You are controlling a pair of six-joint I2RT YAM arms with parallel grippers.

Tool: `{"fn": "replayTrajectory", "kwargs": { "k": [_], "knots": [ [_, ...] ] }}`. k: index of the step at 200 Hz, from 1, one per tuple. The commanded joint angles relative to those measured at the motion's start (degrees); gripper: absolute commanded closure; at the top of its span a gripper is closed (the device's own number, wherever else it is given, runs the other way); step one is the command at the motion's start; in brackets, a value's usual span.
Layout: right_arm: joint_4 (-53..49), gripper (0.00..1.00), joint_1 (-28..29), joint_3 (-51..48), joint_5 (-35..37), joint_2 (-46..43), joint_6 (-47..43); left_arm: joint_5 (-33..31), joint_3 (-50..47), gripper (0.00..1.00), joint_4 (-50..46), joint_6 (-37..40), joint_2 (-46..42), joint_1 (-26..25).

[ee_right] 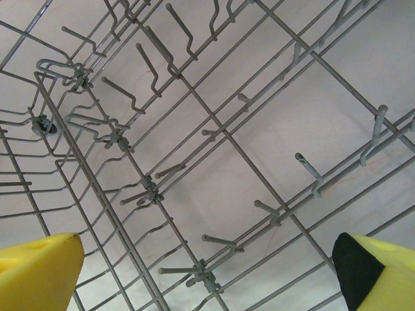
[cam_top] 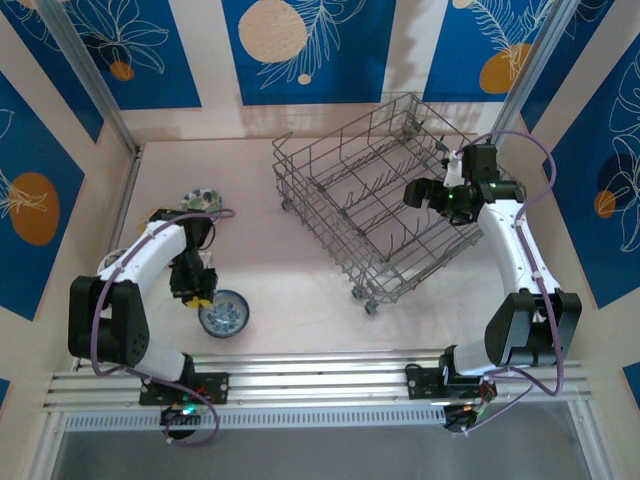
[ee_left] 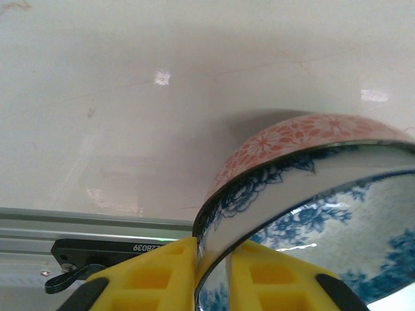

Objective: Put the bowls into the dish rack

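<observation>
Left gripper [ee_left: 213,275] clenched on the rim of a blue-and-white bowl [ee_left: 311,175] on the desk [cam_top: 290,290], wrist view revealing its pink, perhaps floral, outside, right gripper [cam_top: 412,193] released wide over dish rack [cam_top: 350,170]

Your dish rack [cam_top: 372,195]: grey wire, upright on its wheels, skewed; blue-and-white bowl [cam_top: 225,315], pink floral outside, upright, well left of its near corner; green bowl [cam_top: 200,200] well left of its left corner.

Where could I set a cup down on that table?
The widest bare table lies between the blue-and-white bowl and the dish rack; another patch sits far left, behind the green bowl. Crowded: the left edge around the left gripper, and the rack's right side under the right gripper.
</observation>
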Motion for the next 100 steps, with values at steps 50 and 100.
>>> {"fn": "replayTrajectory", "kwargs": {
  "k": [50, 100],
  "knots": [
    [0.4, 0.0, -0.4, -1.4, -1.3, -1.3, 0.0, 3.7, 0.5, 0.97, -0.9, 1.0, -0.2, -0.3],
    [0.2, 0.0, -0.3, -1.2, -1.1, -1.2, 0.1, 6.6, 1.5, 1.0, -1.6, -0.1, -3.1, -0.4]
  ]
}}
